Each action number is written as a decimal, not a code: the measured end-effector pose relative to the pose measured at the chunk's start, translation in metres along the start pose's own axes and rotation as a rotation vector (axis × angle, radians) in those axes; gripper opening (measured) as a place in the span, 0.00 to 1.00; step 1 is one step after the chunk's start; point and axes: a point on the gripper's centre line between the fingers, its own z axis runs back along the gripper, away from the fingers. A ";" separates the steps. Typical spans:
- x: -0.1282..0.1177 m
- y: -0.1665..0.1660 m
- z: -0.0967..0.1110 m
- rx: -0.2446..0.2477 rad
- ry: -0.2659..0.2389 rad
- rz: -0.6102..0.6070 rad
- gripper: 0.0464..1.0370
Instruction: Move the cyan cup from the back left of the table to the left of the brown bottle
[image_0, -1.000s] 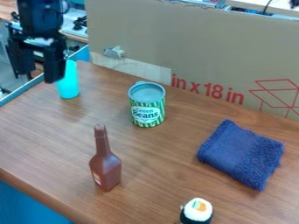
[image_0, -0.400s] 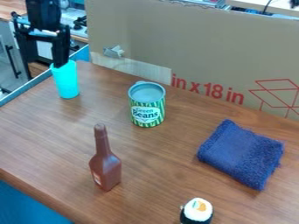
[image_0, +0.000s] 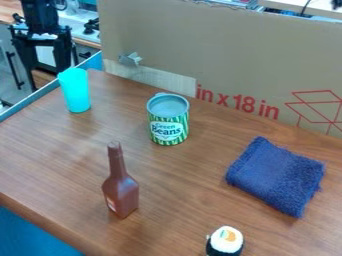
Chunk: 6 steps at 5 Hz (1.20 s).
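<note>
At the upper left hangs the black gripper (image_0: 47, 75), open, with its fingers spread apart and nothing between them. Close by on its right, a turquoise cup (image_0: 75, 91) stands upright near the table's left edge. Right of the cup is an upright green-striped can (image_0: 168, 120). A brown bottle (image_0: 120, 189) stands in front of the can. On the right lies a folded dark blue cloth (image_0: 276, 176). A sushi roll (image_0: 226, 241) with a white top is at the bottom edge.
A tall cardboard sheet (image_0: 227, 55) with red print walls off the back of the wooden table (image_0: 53, 150). A blue-edged rim runs along the table's left side, under the gripper. Behind the arm is another counter with dark items on it.
The gripper first shifted up, uncovering the cup's top, and now stands slightly farther left than 0.4 s ago. The cup, can, bottle, cloth and sushi roll have stayed put.
</note>
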 end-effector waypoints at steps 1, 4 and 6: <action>0.012 0.004 0.004 -0.044 -0.035 0.055 0.97; 0.027 0.001 -0.015 -0.094 -0.080 0.092 0.97; 0.032 0.006 -0.027 -0.021 -0.056 0.165 0.97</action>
